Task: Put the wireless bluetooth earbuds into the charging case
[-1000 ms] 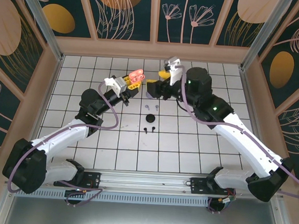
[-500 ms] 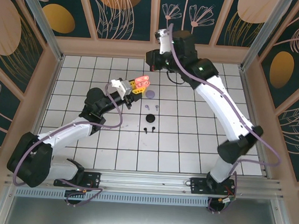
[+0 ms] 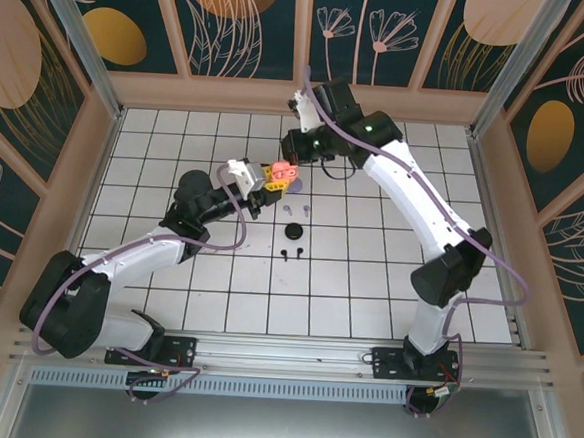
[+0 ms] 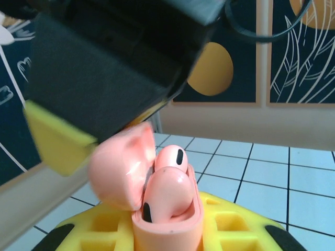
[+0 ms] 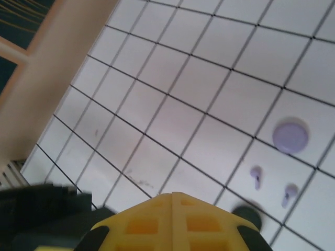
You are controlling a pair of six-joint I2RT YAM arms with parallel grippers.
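Salmon case (image 4: pixel 168 230), 2 earbuds (image 4: pixel 168 189), between left fingers (image 4: pixel 236 220)

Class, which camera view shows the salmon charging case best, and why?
The left wrist view: the salmon case sits close up, lid open, two salmon earbuds inside. The top view shows it small, held in the left pincer.

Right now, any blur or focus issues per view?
Left wrist: salmon case and salmon earbuds sharp, the close dark block above them defocused. Right wrist: soft throughout, lavender earbuds smeared. Top external: crisp, evenly lit.
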